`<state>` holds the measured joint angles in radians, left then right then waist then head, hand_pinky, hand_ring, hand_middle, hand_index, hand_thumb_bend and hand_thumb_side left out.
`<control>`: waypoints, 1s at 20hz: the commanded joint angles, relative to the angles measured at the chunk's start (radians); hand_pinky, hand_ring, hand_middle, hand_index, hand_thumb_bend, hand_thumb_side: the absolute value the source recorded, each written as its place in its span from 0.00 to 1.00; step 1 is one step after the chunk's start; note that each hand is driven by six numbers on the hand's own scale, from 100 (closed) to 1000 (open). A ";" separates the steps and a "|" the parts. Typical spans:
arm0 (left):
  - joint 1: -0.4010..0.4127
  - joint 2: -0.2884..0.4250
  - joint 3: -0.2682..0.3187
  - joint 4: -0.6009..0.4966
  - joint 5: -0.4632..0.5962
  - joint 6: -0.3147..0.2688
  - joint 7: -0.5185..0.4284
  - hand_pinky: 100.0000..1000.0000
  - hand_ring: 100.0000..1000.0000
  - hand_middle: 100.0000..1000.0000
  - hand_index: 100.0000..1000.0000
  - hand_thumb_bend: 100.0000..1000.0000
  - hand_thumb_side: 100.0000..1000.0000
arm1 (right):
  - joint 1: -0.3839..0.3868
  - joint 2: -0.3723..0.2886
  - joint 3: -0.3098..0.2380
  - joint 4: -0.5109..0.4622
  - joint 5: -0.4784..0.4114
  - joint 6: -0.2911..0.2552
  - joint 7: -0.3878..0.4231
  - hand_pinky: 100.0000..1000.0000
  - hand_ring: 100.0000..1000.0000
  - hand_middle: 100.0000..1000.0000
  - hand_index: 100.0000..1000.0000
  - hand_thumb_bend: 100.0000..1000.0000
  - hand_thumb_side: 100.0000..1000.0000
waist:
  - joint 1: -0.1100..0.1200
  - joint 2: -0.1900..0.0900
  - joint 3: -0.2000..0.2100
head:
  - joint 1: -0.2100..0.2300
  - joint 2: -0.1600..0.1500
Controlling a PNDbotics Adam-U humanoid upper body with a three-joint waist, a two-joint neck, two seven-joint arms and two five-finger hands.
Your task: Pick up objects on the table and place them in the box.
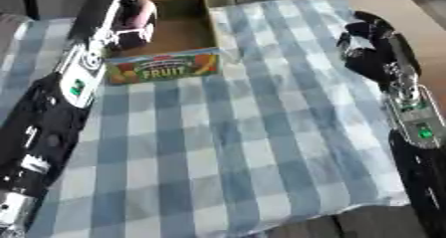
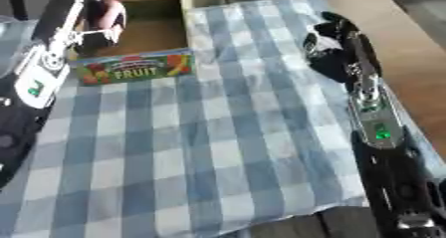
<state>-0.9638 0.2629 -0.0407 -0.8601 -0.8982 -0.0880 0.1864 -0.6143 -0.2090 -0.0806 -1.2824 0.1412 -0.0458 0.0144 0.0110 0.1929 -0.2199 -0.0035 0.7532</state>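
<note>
Over the open brown cardboard box with the FRUIT label [image 1: 162, 67] at eleven o'clock, the left hand [image 1: 131, 18] holds a rounded pink object [image 2: 111, 12], fingers curled round it. Blue-checked cloth on the worktop [image 1: 244, 132] shows nothing left to collect. Right hand [image 2: 329, 45] hovers at two o'clock; its fingers are curled and open.

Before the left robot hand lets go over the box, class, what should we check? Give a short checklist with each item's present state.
1. Left robot hand is above the open cardboard box with the FRUIT label: ok.
2. Pink rounded object is held in that hand: ok.
3. Box interior has free floor: ok.
4. Right robot hand is away from the box, over the blue-and-white checked cloth: ok.
5. Object's identity: cannot tell.
</note>
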 commanded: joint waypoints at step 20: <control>-0.017 0.083 0.039 -0.087 0.095 0.020 -0.063 0.71 0.73 0.71 0.72 0.23 0.53 | -0.001 -0.012 0.008 0.002 -0.006 -0.004 0.020 0.47 0.84 0.69 0.88 0.00 0.01 | 0.003 -0.016 0.017 | -0.013 -0.005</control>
<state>-0.9645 0.3111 0.0046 -0.9003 -0.8354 -0.0614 0.1314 -0.6040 -0.2007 -0.0676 -1.2671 0.1398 -0.0498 0.0337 0.0168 0.1971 -0.2016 -0.0123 0.7461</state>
